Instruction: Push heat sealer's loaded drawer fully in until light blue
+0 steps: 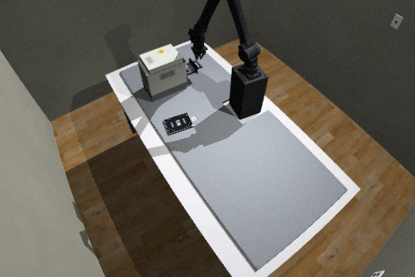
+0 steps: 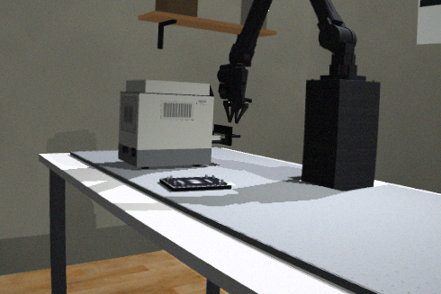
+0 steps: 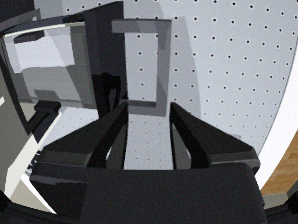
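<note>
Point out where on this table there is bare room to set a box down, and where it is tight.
Bare room: the wide grey mat running from the black pedestal to the table's far end. A smaller patch lies between the sealer and the black fixture plate. Tight: by the drawer, where the gripper hangs just above it, holding nothing.
</note>
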Controlling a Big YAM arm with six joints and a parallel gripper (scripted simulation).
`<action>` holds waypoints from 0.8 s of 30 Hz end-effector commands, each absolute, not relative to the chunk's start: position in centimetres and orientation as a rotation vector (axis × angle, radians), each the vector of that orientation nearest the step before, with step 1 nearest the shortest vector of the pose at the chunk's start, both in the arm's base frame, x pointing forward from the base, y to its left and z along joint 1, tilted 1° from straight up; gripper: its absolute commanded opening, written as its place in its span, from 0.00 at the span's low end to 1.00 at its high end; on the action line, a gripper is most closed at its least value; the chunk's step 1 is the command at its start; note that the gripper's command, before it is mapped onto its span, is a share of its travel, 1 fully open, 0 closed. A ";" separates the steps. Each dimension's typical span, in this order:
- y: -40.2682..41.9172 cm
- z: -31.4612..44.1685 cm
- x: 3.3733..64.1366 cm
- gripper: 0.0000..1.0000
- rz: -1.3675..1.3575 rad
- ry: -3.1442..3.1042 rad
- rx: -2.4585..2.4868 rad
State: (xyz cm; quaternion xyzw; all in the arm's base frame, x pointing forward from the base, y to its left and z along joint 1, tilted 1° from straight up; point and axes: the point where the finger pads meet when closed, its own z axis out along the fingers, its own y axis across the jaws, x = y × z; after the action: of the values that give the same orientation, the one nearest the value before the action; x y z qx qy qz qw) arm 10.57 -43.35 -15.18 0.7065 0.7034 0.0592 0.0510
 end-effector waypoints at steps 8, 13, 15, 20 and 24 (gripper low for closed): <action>-44.5 -15.3 6.9 0.30 0.345 2.029 2.048; -45.2 -15.4 5.5 0.30 0.481 1.927 1.940; -45.1 -15.5 4.7 0.30 0.538 1.886 1.898; -45.0 -15.7 3.8 0.30 0.673 1.781 1.792; -44.9 -15.8 3.4 0.30 0.723 1.737 1.749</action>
State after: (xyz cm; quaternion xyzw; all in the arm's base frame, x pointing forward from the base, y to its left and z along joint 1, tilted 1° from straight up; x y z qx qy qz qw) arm 3.73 -44.45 -15.25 0.6763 0.6293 0.2645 0.2766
